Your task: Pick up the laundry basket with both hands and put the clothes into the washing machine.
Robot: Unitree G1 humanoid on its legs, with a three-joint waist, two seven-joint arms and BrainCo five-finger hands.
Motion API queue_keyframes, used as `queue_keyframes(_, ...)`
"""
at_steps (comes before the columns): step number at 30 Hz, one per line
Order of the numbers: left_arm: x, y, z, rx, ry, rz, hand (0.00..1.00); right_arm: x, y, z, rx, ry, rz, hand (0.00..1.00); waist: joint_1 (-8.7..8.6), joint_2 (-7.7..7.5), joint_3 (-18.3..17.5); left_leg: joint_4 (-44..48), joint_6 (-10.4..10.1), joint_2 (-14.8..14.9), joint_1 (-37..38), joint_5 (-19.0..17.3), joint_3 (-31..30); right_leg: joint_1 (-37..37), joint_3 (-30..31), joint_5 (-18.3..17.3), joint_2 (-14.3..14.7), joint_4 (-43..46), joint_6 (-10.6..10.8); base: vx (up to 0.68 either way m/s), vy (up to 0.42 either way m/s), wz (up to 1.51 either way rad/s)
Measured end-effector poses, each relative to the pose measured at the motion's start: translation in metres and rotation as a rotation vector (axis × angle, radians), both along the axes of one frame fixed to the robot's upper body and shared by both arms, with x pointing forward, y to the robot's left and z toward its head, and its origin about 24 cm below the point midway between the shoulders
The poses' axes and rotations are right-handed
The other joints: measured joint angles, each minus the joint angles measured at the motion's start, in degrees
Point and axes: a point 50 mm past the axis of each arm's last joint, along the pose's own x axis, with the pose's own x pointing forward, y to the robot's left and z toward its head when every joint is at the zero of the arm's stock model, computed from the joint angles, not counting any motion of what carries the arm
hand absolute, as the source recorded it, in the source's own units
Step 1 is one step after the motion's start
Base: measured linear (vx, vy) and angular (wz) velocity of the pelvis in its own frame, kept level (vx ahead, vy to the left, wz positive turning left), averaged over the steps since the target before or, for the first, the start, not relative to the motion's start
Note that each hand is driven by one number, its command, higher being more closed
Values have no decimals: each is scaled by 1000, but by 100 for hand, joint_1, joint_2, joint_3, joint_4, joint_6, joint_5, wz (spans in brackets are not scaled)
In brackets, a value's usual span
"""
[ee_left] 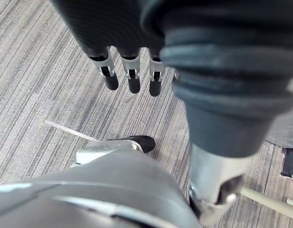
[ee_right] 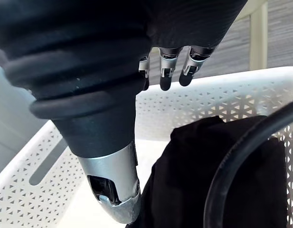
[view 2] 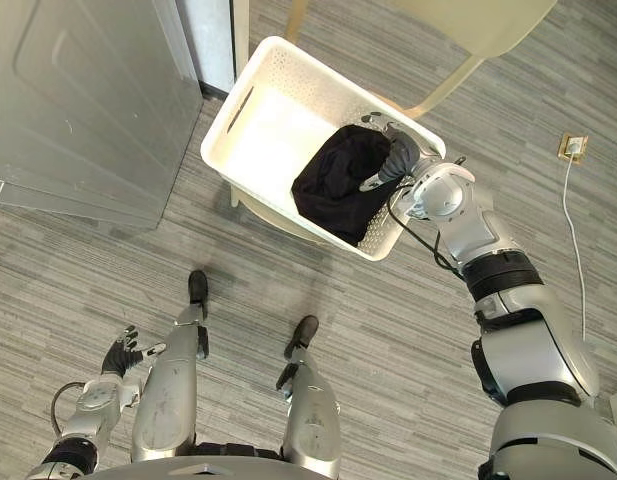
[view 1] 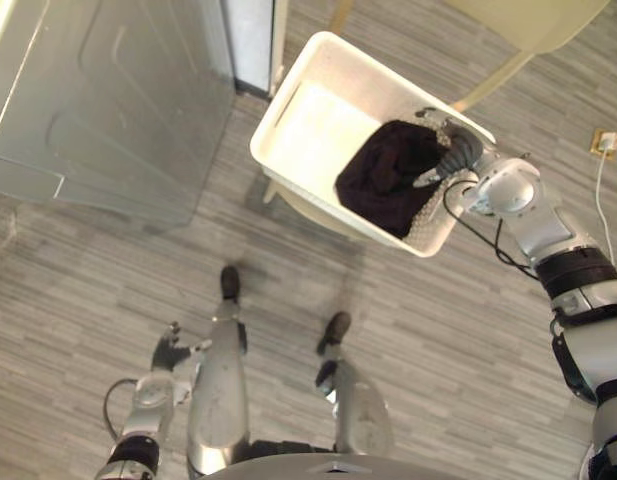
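Laundry basket (view 1: 313, 125) is sitting under the right hand (view 1: 456, 150), which is hovering slack-fingered over clothes (view 1: 388, 170) (left hand (view 1: 168, 352) is hanging slack-fingered, well apart).

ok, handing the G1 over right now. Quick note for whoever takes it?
Left hand: open, low at the robot's left side, holding nothing.
Right hand: open, over the black clothes inside the white laundry basket; fingers not curled round cloth or rim.
Basket stands to the right of the grey washing machine, clothes bunched at its right end.
Done: nothing lifted, nothing loaded.
Left: both hands onto the basket, lift, get the clothes into the machine.
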Motion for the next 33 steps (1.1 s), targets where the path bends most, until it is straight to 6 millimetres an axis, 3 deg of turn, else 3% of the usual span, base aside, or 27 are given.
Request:
queue_keyframes(5,6,-7,8,-17,-56,-24,0,1,-16,-7,24,30,-79,0,13,82,58,21,16,-22,-154,13,-51,-108,-47,1,-10,15,1,-16,8,5)
queue_keyframes(9,18,-21,22,-95,-161,-10,0,0,-38,2,135,-31,-169,0,44,305,191,-16,34,-50,-374,97,-161,-258,-165,1,-16,27,2,-31,12,12)
queue_keyframes(19,21,-26,27,-135,-203,20,0,0,-57,24,261,-119,-268,0,133,372,219,-8,60,-48,-853,164,-141,-833,-115,3,-57,169,0,-3,2,-2)
queue_keyframes(26,21,-24,28,-139,-209,61,0,-1,-60,30,294,-166,-282,0,154,390,225,7,90,-54,-1251,213,-167,-1210,-127,86,-55,168,-32,-4,2,0)
queue_keyframes(33,33,-33,49,-170,-317,47,0,-3,-56,28,279,-175,-260,0,194,395,225,117,112,-63,-1795,251,-338,-1596,-259,107,-29,214,-44,-16,18,6)
